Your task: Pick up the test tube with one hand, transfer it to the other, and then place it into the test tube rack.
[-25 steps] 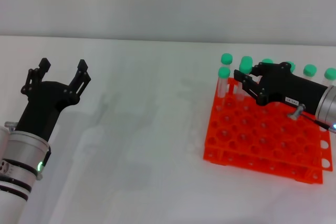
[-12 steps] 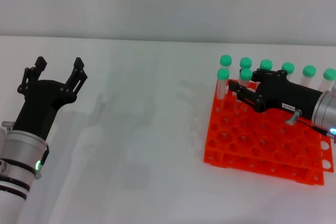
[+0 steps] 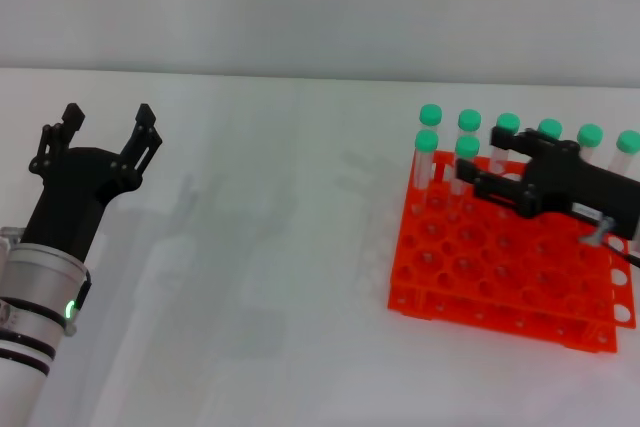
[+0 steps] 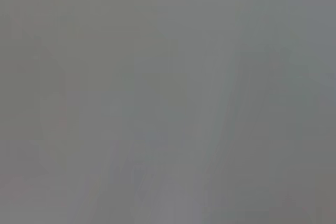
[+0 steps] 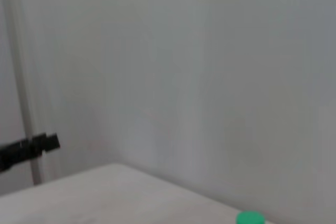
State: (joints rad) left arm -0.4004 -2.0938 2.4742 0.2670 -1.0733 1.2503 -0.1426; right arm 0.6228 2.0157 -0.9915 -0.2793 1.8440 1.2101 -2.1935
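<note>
The orange test tube rack (image 3: 480, 269) stands on the right of the white table in the head view. Several green-capped test tubes stand upright along its far rows. One of them, in the second row (image 3: 466, 148), is just off my right gripper's fingertips. My right gripper (image 3: 483, 163) hovers over the rack's back right part, open and holding nothing. My left gripper (image 3: 107, 119) is on the far left above the table, open and empty. One green cap (image 5: 250, 217) shows at the edge of the right wrist view. The left wrist view shows only grey blur.
The white table (image 3: 270, 277) stretches between the two arms, with a pale wall behind it. A thin black part (image 5: 29, 148) shows in the right wrist view against the wall.
My right gripper has let go of the second-row tube and drawn back to the right; the tube stays upright in the rack. My left gripper has drifted slightly left.
</note>
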